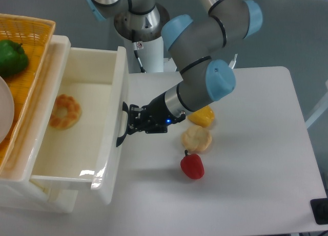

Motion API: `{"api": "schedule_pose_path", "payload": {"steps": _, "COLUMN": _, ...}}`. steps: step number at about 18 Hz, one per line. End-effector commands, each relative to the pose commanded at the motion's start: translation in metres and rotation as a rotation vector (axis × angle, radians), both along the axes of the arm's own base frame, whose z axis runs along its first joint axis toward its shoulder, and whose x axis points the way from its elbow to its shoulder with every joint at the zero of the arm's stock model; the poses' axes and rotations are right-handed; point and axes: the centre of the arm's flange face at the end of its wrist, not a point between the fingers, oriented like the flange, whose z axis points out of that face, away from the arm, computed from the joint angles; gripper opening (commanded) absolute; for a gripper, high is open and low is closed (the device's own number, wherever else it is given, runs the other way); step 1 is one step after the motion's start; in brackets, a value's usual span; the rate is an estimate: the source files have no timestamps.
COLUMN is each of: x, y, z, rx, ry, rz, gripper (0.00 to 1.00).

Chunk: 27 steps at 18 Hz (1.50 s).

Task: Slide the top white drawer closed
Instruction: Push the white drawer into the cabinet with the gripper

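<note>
Pressing against the black handle (121,124) of the top white drawer (82,154), the gripper (131,126) sits at the drawer's front — whether its jaws are together or apart I cannot tell. A doughnut (62,111) lies inside the half-open drawer.

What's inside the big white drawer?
A round pastry like a donut lies on the floor of the top white drawer. Nothing else shows on the visible floor, but the front wall hides the strip right behind it.
</note>
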Motion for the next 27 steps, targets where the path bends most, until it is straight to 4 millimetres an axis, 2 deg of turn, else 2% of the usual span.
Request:
{"api": "schedule_pose_path", "payload": {"steps": 12, "x": 0.036, "y": 0.017, "z": 0.004, "rx": -0.007, "ry": -0.004, "rz": -0.059, "gripper": 0.04}}
{"api": "schedule_pose_path", "payload": {"steps": 27, "x": 0.078, "y": 0.038, "z": 0.000, "rx": -0.022, "ry": -0.017, "rz": -0.122, "gripper": 0.06}}
